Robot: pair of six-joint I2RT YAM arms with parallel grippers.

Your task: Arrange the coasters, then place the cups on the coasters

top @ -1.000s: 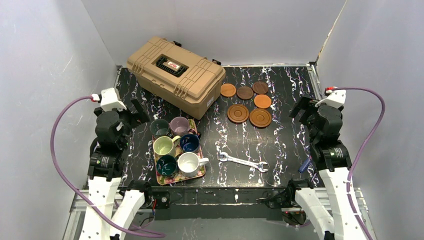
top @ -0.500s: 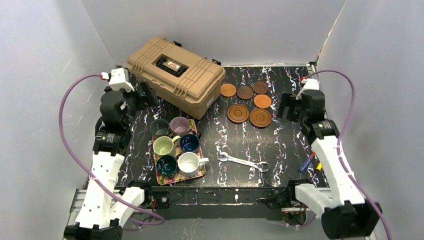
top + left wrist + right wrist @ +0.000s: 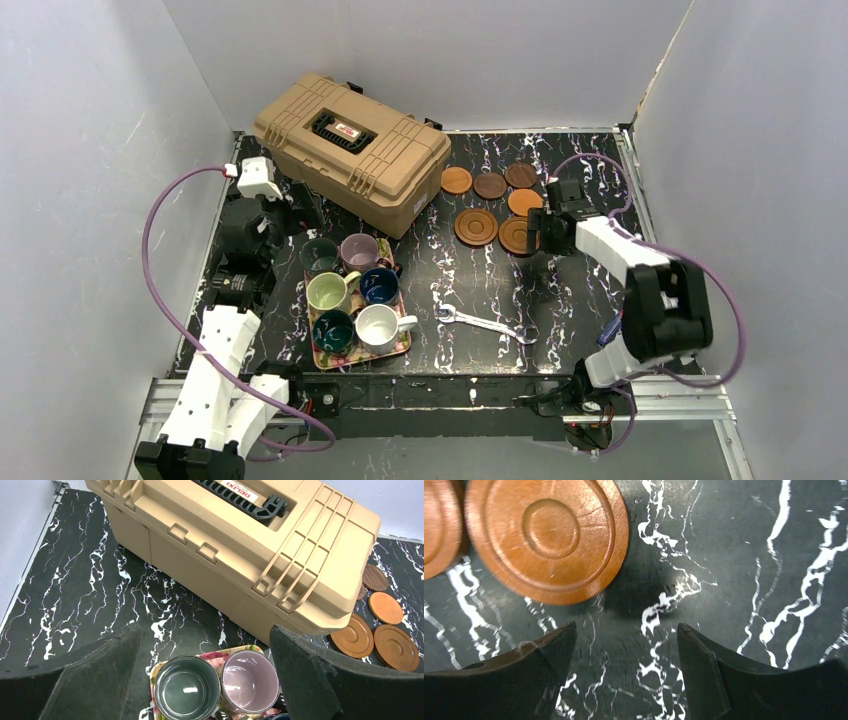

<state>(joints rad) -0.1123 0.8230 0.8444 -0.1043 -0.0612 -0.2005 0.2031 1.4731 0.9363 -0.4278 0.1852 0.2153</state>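
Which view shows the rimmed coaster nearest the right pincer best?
Right wrist: the rimmed coaster fills the upper left, rings clear. Top external shows it small, partly under the right pincer. Left wrist shows it small at the right edge.

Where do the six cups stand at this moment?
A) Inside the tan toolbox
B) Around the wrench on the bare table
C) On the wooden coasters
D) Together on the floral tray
D: the cups all sit on the floral tray, while the coasters lie bare to the right of the toolbox.
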